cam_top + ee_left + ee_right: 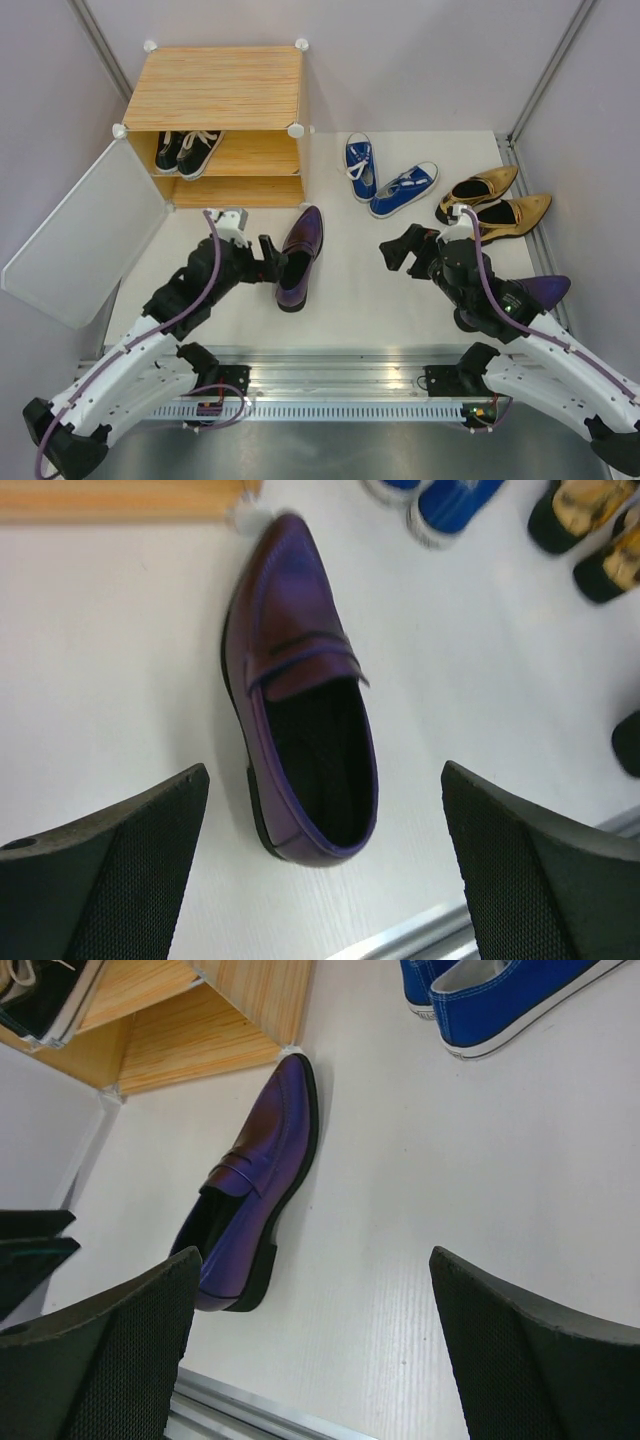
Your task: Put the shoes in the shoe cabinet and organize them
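One purple shoe (298, 255) lies on the white floor in front of the cabinet (215, 90), toe toward it. It also shows in the left wrist view (305, 690) and the right wrist view (255, 1175). My left gripper (275, 257) is open and empty, its jaws spread in the air just left of the shoe. My right gripper (395, 250) is open and empty over bare floor to the shoe's right (315, 1255). The second purple shoe (545, 290) lies at the right, partly hidden by my right arm. Black sneakers (187, 152) stand on the cabinet's upper shelf.
Blue sneakers (385, 178) lie right of the cabinet, gold heels (495, 200) further right. The cabinet's white door (80, 230) hangs open to the left. Grey walls close in both sides. A metal rail (330, 375) runs along the near edge.
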Motion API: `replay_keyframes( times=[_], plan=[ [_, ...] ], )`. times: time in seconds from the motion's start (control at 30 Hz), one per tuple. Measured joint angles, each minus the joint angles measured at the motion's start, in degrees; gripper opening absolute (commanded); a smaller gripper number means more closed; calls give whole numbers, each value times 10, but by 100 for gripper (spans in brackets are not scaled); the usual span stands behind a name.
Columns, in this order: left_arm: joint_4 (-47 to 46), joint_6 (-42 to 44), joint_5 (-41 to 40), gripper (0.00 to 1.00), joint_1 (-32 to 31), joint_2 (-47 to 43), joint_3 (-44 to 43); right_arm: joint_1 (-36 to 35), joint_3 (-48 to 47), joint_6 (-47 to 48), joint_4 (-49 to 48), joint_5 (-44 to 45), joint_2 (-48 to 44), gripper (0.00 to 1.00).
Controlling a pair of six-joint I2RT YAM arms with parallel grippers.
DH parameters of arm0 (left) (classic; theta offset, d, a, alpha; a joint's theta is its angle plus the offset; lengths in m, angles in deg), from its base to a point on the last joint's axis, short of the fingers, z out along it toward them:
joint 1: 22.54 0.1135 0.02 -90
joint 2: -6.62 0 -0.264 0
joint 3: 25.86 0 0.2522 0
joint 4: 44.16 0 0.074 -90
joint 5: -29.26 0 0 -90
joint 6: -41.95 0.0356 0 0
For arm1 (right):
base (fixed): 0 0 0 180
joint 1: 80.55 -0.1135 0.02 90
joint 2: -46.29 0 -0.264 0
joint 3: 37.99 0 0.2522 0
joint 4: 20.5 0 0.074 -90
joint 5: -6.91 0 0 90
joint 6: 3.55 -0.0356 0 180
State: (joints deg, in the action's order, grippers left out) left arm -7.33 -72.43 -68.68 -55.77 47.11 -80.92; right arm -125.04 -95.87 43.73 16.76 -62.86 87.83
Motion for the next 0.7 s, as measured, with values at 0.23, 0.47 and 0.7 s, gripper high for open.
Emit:
replay_keyframes(
  times=[0.23,0.47,0.7],
  plan=[
    [6,-51,-94,100,-187,62,56,1,40,21,19,2,3,98],
    [9,-109,-221,100,-284,114,74,5,50,44,27,3,-4,98],
    [7,-149,-281,99,-300,139,94,8,54,63,28,9,-7,98]
  ],
)
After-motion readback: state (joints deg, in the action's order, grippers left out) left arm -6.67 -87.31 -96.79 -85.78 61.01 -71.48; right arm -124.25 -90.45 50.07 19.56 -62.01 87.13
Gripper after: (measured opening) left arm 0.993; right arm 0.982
